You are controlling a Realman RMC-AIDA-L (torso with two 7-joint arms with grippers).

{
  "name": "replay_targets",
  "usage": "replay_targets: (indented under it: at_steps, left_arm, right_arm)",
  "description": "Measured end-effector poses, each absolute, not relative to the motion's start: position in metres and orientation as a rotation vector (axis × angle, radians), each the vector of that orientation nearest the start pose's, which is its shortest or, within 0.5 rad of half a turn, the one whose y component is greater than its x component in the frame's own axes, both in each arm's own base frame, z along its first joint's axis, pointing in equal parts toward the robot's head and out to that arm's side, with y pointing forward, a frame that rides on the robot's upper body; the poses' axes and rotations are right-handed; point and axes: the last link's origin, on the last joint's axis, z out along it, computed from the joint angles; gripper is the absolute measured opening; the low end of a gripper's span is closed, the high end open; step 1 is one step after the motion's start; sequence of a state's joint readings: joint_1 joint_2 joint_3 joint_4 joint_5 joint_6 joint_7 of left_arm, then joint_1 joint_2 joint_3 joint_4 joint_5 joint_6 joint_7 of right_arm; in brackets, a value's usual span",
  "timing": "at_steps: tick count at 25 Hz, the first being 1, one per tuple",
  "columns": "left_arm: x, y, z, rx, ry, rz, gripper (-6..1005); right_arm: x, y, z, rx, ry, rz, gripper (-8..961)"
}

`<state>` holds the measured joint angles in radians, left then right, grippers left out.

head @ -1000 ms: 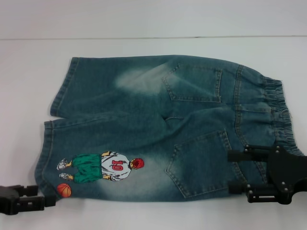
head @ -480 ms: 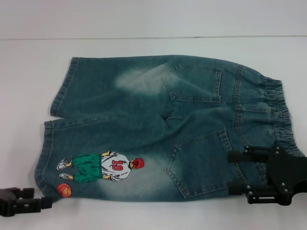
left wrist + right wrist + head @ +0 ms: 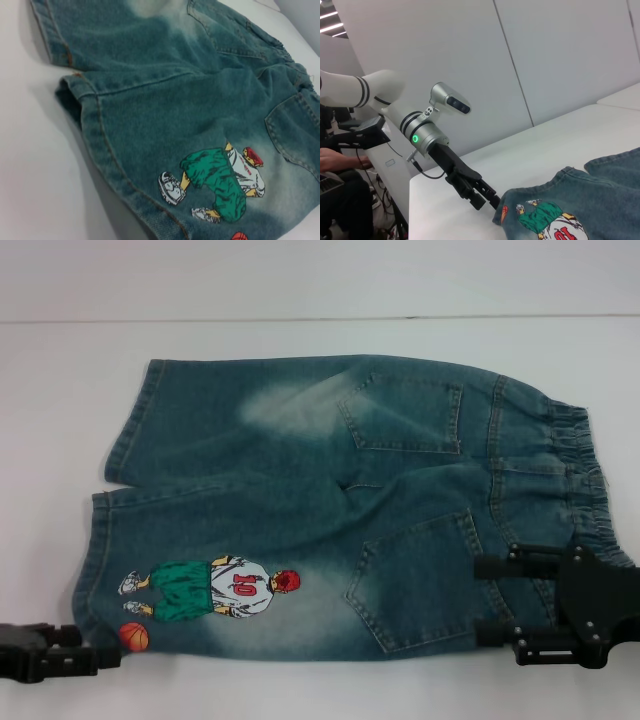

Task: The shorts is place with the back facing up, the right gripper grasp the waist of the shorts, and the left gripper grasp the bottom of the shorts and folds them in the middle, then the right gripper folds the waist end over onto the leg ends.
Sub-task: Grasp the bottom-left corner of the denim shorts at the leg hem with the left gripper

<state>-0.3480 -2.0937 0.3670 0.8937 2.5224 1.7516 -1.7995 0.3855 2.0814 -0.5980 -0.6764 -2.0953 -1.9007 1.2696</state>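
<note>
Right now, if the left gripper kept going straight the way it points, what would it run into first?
Most likely the shorts: the left gripper sits at the near leg's hem corner, aimed along the table toward the printed basketball. Whether it is already touching the denim is unclear.

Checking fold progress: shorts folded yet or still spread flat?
Spread flat. In the head view the shorts lie open on the table, both legs side by side, both back pockets and the waistband showing, nothing doubled over.

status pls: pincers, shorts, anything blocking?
Left pincer at leg hem corner. Right pincer open over waistband. Shorts flat, back up, unfolded. Nothing in the way.
</note>
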Motion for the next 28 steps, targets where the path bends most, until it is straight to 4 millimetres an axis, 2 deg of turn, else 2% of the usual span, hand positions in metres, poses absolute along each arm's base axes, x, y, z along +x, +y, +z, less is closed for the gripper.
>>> replay_targets:
  at_steps: [7, 17, 28]
  left_arm:
    - [-0.351, 0.246, 0.036, -2.507, -1.462, -0.330, 857]
    - [-0.351, 0.251, 0.035, -2.493, -1.446, -0.323, 847]
    - [-0.357, 0.249, 0.037, -2.464, -1.437, -0.309, 622]
  right_arm:
    - [0.286, 0.251, 0.010, -2.886, 0.605, 0.879, 730]
    - [0.286, 0.250, 0.008, -2.888, 0.597, 0.890, 720]
    - [0.286, 0.251, 0.010, -2.872, 0.597, 0.897, 709]
